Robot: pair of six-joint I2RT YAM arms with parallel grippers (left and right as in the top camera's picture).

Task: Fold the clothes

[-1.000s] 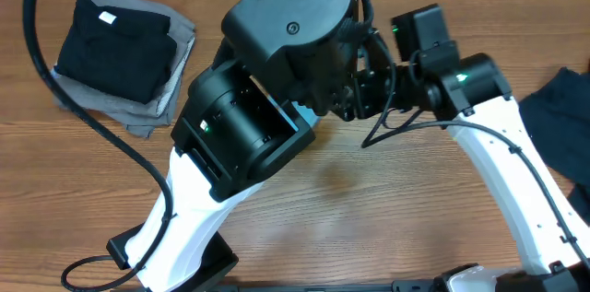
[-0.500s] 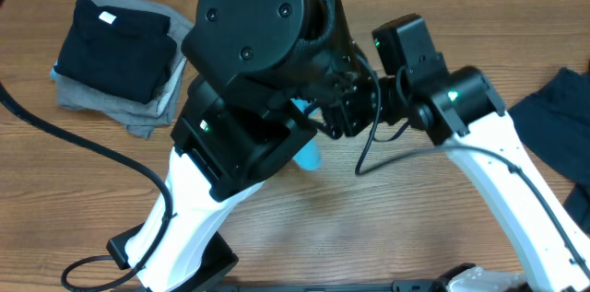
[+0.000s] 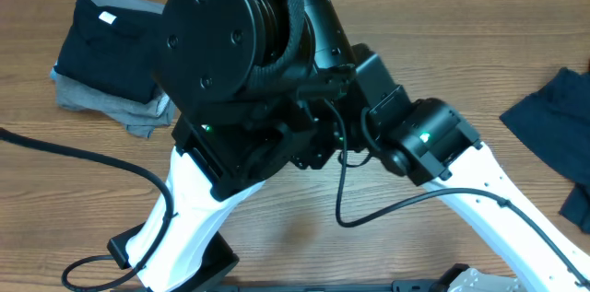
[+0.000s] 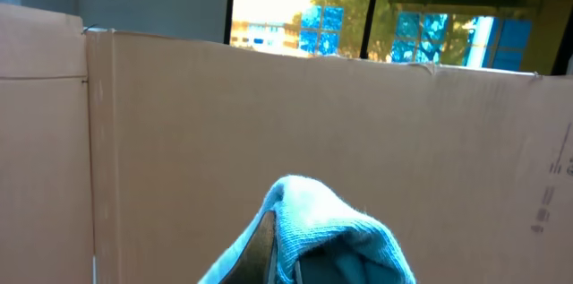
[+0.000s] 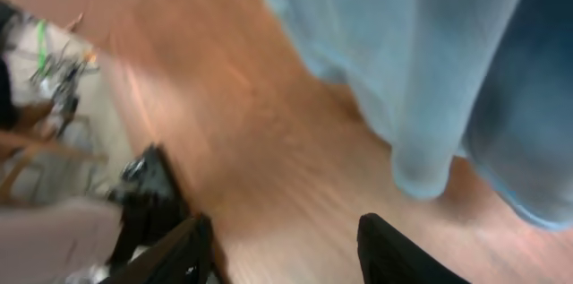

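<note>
Holding the blue shirt [image 4: 315, 219] up high, the left gripper [image 4: 285, 262] pinches a bunch of it tight, so the cloth hangs down over the table [image 5: 224, 123] and can open out. The right gripper [image 5: 285, 246] hovers low by the hanging edge, fingers apart and empty, likely to grab it. A folded pile [image 3: 115, 52] sits far off.

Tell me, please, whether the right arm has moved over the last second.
Yes. The right arm swung left and down-frame, away from the dark navy shirt.
</note>
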